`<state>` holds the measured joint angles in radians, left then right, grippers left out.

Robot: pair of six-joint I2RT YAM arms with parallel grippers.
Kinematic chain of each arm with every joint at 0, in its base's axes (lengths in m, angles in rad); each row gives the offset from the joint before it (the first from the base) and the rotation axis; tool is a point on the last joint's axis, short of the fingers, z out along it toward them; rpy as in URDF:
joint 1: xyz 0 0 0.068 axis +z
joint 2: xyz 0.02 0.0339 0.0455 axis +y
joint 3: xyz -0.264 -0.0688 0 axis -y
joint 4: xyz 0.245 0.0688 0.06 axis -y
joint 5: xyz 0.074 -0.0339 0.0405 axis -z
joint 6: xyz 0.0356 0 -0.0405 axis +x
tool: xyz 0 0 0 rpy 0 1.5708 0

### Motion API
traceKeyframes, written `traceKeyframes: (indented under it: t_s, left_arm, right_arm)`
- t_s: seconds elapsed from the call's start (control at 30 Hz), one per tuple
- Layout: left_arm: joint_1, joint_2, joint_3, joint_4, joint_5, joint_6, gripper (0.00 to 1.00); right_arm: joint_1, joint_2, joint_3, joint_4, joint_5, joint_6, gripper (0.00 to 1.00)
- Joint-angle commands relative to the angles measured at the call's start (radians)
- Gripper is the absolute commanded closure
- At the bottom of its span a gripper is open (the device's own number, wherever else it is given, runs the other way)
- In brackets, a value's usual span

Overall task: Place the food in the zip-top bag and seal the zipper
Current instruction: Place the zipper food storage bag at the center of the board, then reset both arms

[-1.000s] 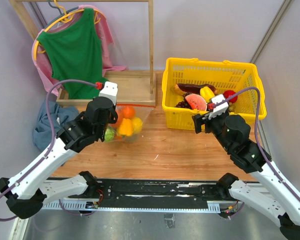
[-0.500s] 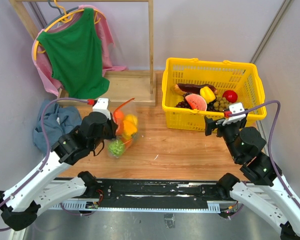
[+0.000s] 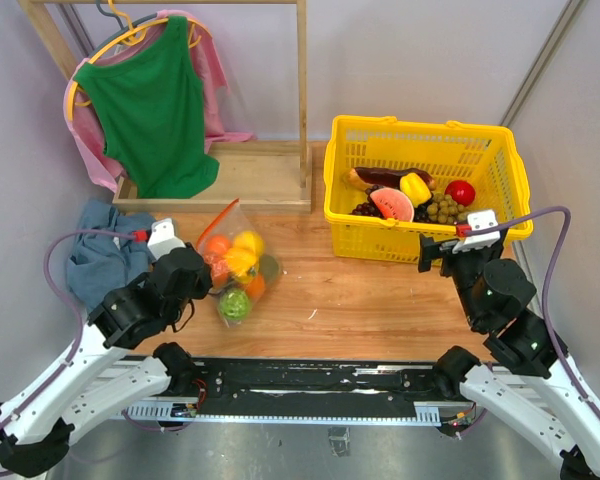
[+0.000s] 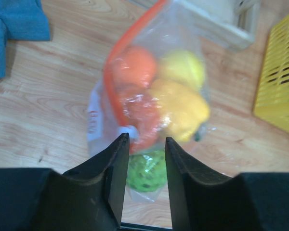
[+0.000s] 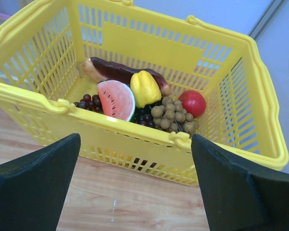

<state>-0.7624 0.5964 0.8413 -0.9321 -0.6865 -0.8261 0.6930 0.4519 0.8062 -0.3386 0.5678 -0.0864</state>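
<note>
1. The zip-top bag (image 3: 235, 270) lies on the table (image 3: 360, 290) just in front of the left gripper (image 4: 143, 139). It is stuffed with food. I make out about six pieces in orange, yellow, reddish and green, but they overlap behind the crinkly plastic, so the count is rough.
2. The zipper (image 4: 107, 72) runs along one edge as a single orange-red line with one white slider (image 4: 128, 131) at its near end. I cannot tell whether it is pressed shut.
3. The left gripper's jaws stand narrowly apart and grip nothing.
4. The yellow basket (image 3: 420, 128) holds six pieces:
   - one aubergine (image 5: 120, 72)
   - one watermelon slice (image 5: 116, 98)
   - one yellow pepper (image 5: 145, 89)
   - one red round fruit (image 5: 192, 103)
   - one dark grape bunch (image 5: 86, 100)
   - one pale grape bunch (image 5: 171, 115)
5. The right gripper (image 5: 136, 138) hovers before the basket, jaws wide apart and empty.
6. By my reckoning the loading is done, and sealing remains to be confirmed.
</note>
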Motion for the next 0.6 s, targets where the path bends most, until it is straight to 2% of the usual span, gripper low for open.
traceKeyframes:
  t_s: [0.0,0.27,0.57]
  left_arm:
    - [0.0,-0.121,0.015,0.024,-0.112,-0.043,0.56]
    - [0.0,-0.32,0.058,0.075,-0.169,0.115,0.27]
    - [0.0,-0.533,-0.098,0.324,-0.134,0.332,0.01]
  right_arm:
    - [-0.009,-0.047,-0.009,-0.014,0.081,-0.005,0.02]
    - [-0.01,-0.161,-0.034,-0.017,0.112,-0.012,0.02]
    - [-0.009,-0.226,-0.089,0.045,0.145,-0.032,0.02]
